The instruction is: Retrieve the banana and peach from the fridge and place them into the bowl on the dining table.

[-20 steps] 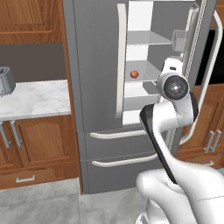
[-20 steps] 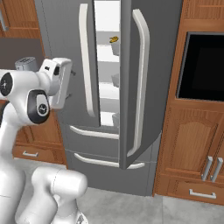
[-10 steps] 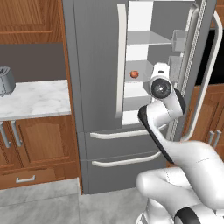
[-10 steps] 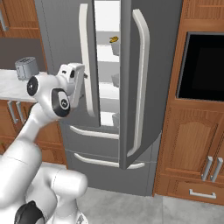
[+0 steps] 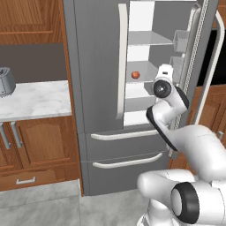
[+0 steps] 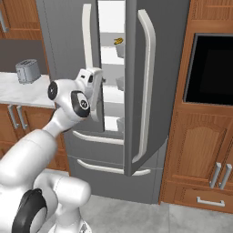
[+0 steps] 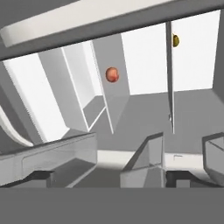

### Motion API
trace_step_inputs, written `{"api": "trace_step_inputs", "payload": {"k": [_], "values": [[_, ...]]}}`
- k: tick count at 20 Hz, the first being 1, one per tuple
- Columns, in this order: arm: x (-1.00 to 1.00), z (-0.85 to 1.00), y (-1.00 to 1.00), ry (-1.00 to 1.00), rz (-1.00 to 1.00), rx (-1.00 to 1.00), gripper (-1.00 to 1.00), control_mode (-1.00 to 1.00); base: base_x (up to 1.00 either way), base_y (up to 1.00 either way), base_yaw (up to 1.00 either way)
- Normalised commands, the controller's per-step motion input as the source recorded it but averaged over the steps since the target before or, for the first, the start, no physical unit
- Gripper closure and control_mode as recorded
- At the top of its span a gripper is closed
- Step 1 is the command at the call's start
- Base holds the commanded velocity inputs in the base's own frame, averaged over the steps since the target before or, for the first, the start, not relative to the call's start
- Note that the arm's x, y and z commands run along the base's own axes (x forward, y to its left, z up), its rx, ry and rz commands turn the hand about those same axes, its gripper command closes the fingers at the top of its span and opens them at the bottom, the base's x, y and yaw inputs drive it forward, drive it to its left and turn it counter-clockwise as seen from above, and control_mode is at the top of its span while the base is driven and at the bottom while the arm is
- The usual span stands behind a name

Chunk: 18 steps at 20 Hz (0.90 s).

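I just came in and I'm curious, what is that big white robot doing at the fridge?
The robot is reaching its arm into the open fridge. Its fingers are spread open and hold nothing yet. A small red-orange peach sits on a shelf just ahead of the hand, and a yellow banana lies on a higher shelf. Neither fruit has been picked up.

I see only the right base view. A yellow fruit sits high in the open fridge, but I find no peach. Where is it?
Observer: In the left base view the peach lies on a shelf inside the fridge, just left of the arm's hand.
Operator: Is the claw holding something?
Observer: No. In the hand view the claw is open and empty.
Operator: Does it face the peach?
Observer: Yes, the hand view has the peach ahead, beyond the tips, not yet reached.
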Motion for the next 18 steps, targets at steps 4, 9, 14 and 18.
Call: {"api": "trace_step_inputs", "payload": {"k": [4,9,14,18], "values": [[-0.19,0.14,-0.01,-0.04,-0.17,-0.01,-1.00,-1.00,0.00,0.00,0.00],[-0.26,0.39,0.00,-0.13,-0.16,-0.03,-1.00,-1.00,0.00,0.00,0.00],[-0.17,0.28,0.00,0.00,-0.12,0.06,-1.00,-1.00,0.00,0.00,0.00],[0.14,-0.04,0.08,0.25,0.00,0.01,-1.00,-1.00,0.00,0.00,0.00]]}}
